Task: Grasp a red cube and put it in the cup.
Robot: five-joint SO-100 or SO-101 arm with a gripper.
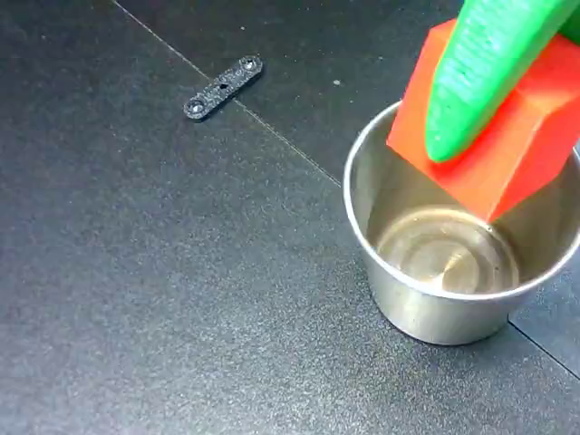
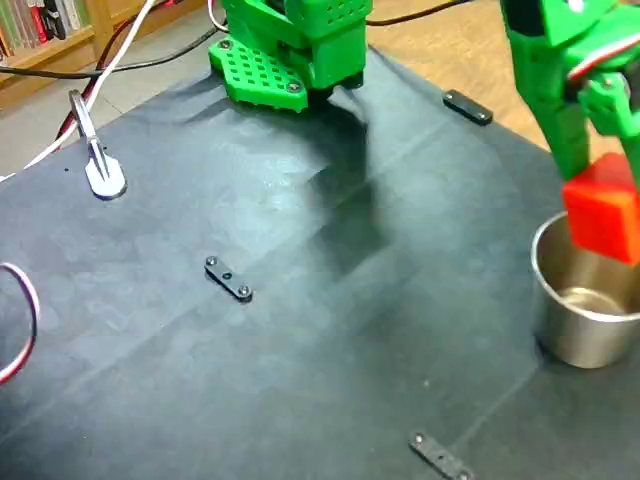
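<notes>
Above the silver cup, green jaws clamp the tilted red cube, its lowest corner inside the rim.

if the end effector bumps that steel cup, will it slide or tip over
Probably slide: the steel cup looks squat, with a broad flat base on the smooth black mat. It holds nothing, so it is likely light. The red cube hangs above its rim.

The whole arm is showing bright green printed plastic. Its base is sitting on a perforated green plate, and a rounded, layer-ridged green finger is tapering to a blunt tip.
</notes>
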